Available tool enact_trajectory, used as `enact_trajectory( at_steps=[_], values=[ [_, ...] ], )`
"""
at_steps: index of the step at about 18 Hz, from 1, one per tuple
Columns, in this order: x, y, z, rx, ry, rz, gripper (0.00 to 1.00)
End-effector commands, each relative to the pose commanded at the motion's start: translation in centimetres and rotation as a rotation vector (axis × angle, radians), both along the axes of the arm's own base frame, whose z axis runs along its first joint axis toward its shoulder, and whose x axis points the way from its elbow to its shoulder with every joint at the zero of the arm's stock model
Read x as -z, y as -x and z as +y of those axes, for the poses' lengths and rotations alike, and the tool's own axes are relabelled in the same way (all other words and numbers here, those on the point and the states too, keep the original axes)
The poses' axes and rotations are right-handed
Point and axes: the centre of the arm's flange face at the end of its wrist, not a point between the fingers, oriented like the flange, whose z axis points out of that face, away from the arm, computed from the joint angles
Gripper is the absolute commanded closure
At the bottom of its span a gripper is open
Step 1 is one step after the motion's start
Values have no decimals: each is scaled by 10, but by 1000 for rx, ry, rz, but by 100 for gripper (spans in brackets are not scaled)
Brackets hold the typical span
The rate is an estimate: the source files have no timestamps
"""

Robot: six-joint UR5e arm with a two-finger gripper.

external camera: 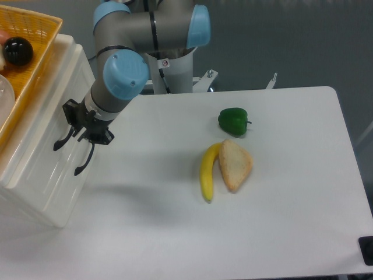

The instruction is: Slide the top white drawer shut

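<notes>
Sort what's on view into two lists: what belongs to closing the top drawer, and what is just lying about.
Belongs to the job:
top white drawer
gripper
black handles

Just lying about:
green pepper
banana
bread
yellow basket
black ball

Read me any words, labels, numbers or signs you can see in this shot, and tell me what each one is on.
No text here can be read.
A small round red-and-white sticker sits on the robot arm's base column; too small to make out.
The cabinet, basket, banana, bread and green pepper carry no visible markings.
</notes>
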Motion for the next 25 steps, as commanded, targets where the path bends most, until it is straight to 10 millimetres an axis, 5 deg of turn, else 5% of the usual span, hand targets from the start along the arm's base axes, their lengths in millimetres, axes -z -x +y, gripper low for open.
enact_trajectory(
  at_steps=[3,6,9,13,25],
  values=[
    [-1,35,-15,-9,12,66,63],
    [-3,71,-27,-50,4,99,41],
    [0,100,-42,-48,30,179,0],
    [10,124,-56,-32,98,255,0],
    [8,262,-91,8,91,460,0]
  ],
)
